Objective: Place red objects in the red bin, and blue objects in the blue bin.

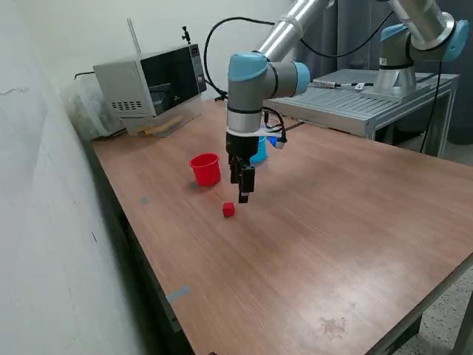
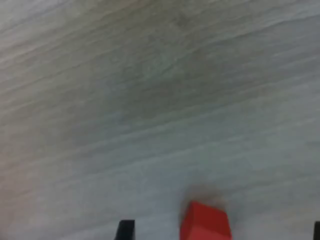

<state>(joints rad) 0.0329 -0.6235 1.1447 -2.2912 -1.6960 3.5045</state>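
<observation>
One small red cube [image 1: 228,210] lies on the wooden table [image 1: 318,244]. My gripper [image 1: 243,195] hangs just above the table, close beside the cube on the exterior view's right. In the wrist view the red cube [image 2: 205,223] lies between the two dark fingertips [image 2: 125,230], which stand wide apart, so the gripper is open and holds nothing. The red bin [image 1: 205,168] stands upright a short way behind the cube. The blue bin [image 1: 259,152] shows partly behind the arm's wrist.
A grey box-shaped appliance [image 1: 151,85] stands at the table's back corner by the wall. My robot arm [image 1: 403,52] is mounted on a metal platform [image 1: 362,107] behind the table. The table's edges run along the exterior view's left and front.
</observation>
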